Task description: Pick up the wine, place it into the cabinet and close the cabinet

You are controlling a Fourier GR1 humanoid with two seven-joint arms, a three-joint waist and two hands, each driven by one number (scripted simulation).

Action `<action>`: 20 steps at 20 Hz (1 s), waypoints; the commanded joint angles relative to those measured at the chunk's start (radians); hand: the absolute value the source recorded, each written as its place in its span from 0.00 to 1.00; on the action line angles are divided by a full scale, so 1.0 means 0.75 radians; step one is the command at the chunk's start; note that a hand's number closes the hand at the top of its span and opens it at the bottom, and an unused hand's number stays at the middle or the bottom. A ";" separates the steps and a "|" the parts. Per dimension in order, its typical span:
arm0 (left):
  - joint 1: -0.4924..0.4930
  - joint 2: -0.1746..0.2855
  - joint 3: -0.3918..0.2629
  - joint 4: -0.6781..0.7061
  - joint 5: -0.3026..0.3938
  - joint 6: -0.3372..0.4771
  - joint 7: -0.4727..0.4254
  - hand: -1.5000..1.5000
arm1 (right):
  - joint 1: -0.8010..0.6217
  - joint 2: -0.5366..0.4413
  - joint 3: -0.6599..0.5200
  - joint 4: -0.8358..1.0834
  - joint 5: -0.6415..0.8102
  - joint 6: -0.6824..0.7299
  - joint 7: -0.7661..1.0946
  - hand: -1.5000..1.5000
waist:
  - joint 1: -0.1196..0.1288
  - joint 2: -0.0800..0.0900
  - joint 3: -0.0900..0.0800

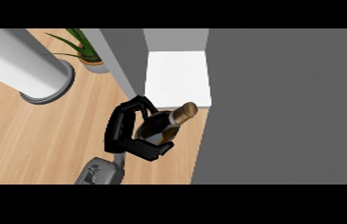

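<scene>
Wine lifted, not yet shelved

Head view: the left hand (120,129) is clamping its fingers round the wine (166,122), holding it tilted above the wooden floor, neck pointing at the open cabinet (177,76); placing and closing are remaining.

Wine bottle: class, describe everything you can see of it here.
The wine bottle is dark and glossy, with a tan-gold neck and a pale label. It is tilted, its neck pointing toward the open cabinet's white shelf, just short of the shelf's front edge. The left hand curls round its body, hiding the base.
</scene>
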 commanded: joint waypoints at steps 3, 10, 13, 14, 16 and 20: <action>-0.143 0.003 0.051 0.121 -0.026 0.009 0.014 1.00 | 0.090 -0.060 0.021 -0.378 0.044 -0.018 0.180 0.00 | -0.009 -0.002 -0.002; -0.378 -0.002 0.054 0.366 0.017 0.050 0.046 1.00 | 0.103 -0.034 0.044 -0.285 0.017 -0.003 0.069 0.00 | -0.007 0.002 -0.001; -0.511 -0.002 0.069 0.529 0.068 0.088 -0.004 1.00 | 0.087 -0.020 0.016 -0.240 -0.046 0.011 0.019 0.00 | -0.018 0.008 0.000; -0.530 -0.002 0.070 0.557 0.090 0.098 -0.029 1.00 | 0.107 -0.036 0.025 -0.265 -0.018 0.009 0.030 0.00 | -0.020 0.006 -0.001; -0.554 -0.002 0.009 0.590 0.169 0.136 -0.070 1.00 | 0.109 -0.061 -0.020 -0.300 -0.072 0.030 0.037 0.00 | -0.040 0.008 -0.001; -0.616 -0.002 -0.062 0.698 0.270 0.172 -0.109 1.00 | 0.135 -0.057 -0.032 -0.257 -0.097 0.048 -0.027 0.00 | -0.040 0.010 0.000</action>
